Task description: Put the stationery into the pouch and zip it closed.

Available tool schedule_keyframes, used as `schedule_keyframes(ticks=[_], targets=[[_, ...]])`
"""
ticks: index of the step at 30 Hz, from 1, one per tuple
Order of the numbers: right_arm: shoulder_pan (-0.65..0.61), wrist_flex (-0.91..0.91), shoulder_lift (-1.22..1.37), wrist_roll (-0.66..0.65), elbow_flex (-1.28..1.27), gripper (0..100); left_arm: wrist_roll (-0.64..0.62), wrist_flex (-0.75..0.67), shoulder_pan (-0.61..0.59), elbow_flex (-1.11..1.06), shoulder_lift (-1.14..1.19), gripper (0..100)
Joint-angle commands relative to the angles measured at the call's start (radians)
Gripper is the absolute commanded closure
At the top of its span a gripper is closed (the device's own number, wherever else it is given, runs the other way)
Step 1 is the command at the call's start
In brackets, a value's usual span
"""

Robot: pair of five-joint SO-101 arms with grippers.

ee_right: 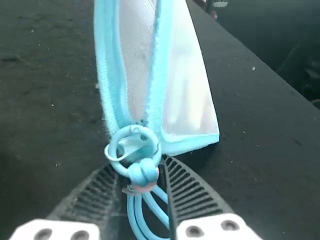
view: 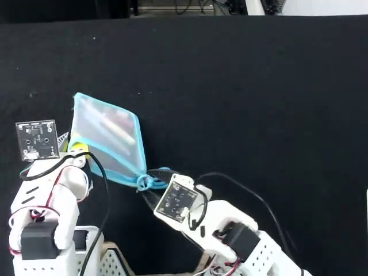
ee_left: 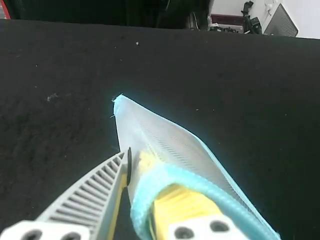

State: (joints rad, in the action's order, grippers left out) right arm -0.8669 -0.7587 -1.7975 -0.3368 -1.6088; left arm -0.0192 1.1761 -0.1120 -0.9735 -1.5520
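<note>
Pouch: translucent white mesh pouch point(view: 109, 135), flat, light-blue woven trim; held above black felt-like table point(view: 259, 86)
Left gripper point(ee_left: 131, 172): clamped on the pouch's edge
Right gripper point(ee_right: 150, 172): pinching knotted light-blue zip cord point(ee_right: 142, 207)

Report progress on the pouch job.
Done: stationery shows through the pouch mesh. In hand: the left gripper clamps the pouch's edge, and the right gripper pinches the pull cord. Left: the zip looks open beyond the slider.

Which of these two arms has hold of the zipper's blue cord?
The right gripper: its jaws pinch the zipper cord. The left gripper clamps the other end of the pouch.
</note>
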Motion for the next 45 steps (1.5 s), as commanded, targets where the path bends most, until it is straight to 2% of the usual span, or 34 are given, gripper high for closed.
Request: schedule_keyframes(ticks=[1, 8, 12, 17, 23, 26, 28, 32, 36, 45], targets=[[-0.026, -0.046, -0.035, 0.009, 0.104, 98.4, -0.008, -0.017, 0.013, 0.007, -0.006, 97], [-0.026, -0.077, -0.035, 0.015, 0.111, 83.5, -0.008, -0.017, 0.013, 0.007, -0.006, 97], [-0.026, -0.077, -0.035, 0.011, 0.111, 87.7, -0.008, -0.017, 0.013, 0.007, -0.006, 97], [-0.026, -0.077, -0.035, 0.009, 0.111, 99.1, -0.008, -0.017, 0.013, 0.007, -0.006, 97], [-0.025, -0.077, -0.035, 0.009, 0.102, 93.9, -0.008, -0.017, 0.013, 0.007, -0.006, 97], [-0.017, -0.077, -0.035, 0.009, 0.108, 95.6, -0.008, -0.017, 0.012, 0.007, -0.006, 97], [0.023, -0.077, -0.036, 0.009, 0.124, 98.7, -0.008, -0.017, 0.012, 0.007, -0.006, 97], [0.101, -0.141, -0.036, 0.009, 0.205, 98.8, -0.008, -0.017, 0.012, 0.007, -0.006, 97], [0.106, -0.213, -0.036, 0.008, 0.259, 98.8, -0.008, -0.017, 0.012, 0.008, -0.006, 97], [0.110, -0.216, -0.036, 0.008, 0.263, 98.6, -0.008, -0.017, 0.012, 0.007, -0.006, 97]])
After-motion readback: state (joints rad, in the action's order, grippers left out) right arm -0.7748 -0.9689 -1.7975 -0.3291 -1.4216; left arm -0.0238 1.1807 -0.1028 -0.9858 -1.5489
